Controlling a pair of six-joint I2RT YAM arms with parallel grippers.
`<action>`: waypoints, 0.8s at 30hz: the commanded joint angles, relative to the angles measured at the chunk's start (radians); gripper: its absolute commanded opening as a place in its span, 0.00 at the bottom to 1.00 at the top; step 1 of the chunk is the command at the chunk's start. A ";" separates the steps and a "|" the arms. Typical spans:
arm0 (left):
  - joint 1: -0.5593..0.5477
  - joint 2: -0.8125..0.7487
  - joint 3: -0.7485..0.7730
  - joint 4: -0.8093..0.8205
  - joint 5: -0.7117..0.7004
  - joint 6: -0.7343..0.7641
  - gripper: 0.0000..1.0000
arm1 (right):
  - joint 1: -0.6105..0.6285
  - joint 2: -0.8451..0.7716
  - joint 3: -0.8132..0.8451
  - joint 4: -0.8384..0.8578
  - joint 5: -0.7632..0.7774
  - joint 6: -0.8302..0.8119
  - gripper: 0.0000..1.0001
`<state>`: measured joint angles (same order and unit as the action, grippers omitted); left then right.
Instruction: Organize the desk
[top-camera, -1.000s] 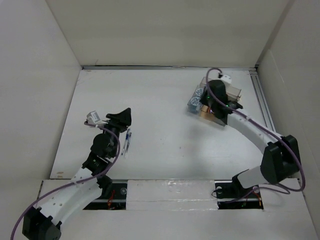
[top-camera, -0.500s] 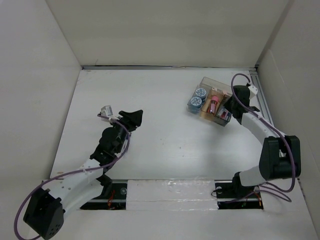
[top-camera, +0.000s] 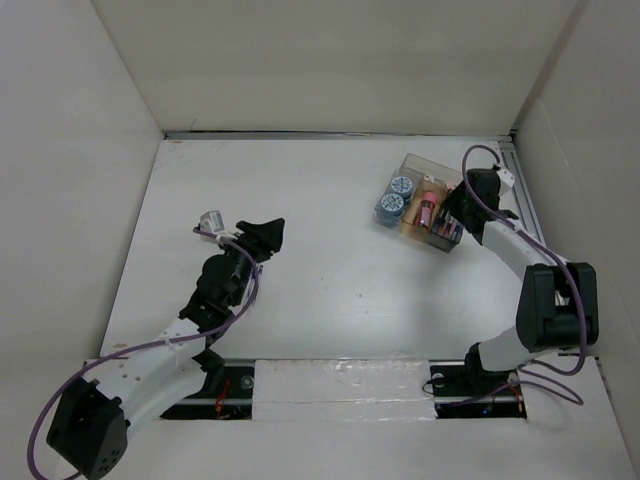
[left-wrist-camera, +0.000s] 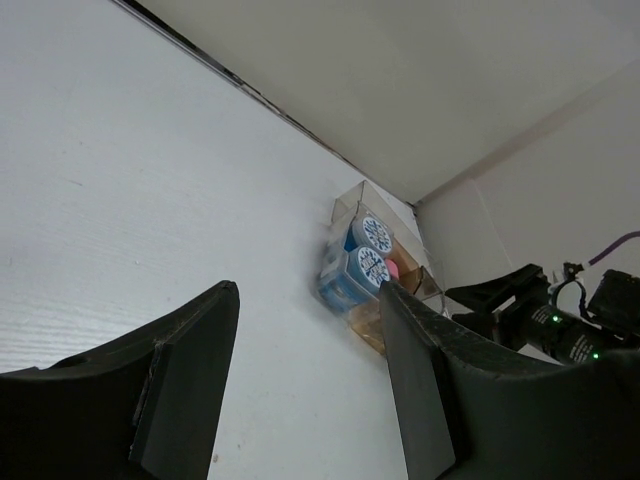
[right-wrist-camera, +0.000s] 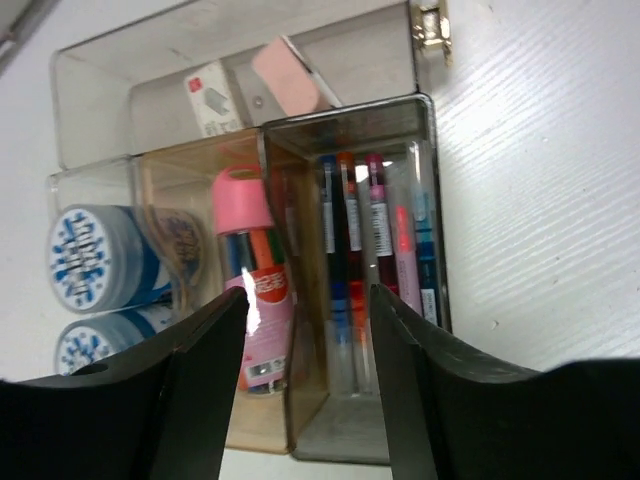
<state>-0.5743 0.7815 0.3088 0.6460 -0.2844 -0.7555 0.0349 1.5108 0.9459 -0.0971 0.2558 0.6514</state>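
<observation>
Top cam: white surface spread under both arms, clear organizer far right, my right claw just beside it. Left wrist: my left claw hangs open, empty. Right wrist: right claw open over the pens, so stowing looks done; next, lift clear without bumping it.

The left arm lay stretched forward from its base, its wrist angled toward the middle. The left fingers stood wide apart with nothing between them. The right arm was bent sharply at the elbow, forearm pointing forward and left, and the right fingers were parted and empty.
</observation>
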 joint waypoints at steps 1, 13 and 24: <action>0.005 -0.031 0.044 0.029 -0.024 0.021 0.54 | 0.083 -0.083 0.025 0.056 0.017 -0.013 0.58; 0.014 -0.336 -0.013 -0.038 -0.163 0.004 0.05 | 0.824 0.224 0.238 -0.013 0.060 0.040 0.00; -0.004 -0.487 -0.022 -0.162 -0.366 -0.051 0.39 | 1.042 0.565 0.600 -0.075 0.010 -0.012 0.49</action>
<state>-0.5747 0.3332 0.3031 0.4808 -0.5793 -0.7921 1.0752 2.0480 1.4467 -0.1577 0.2619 0.6613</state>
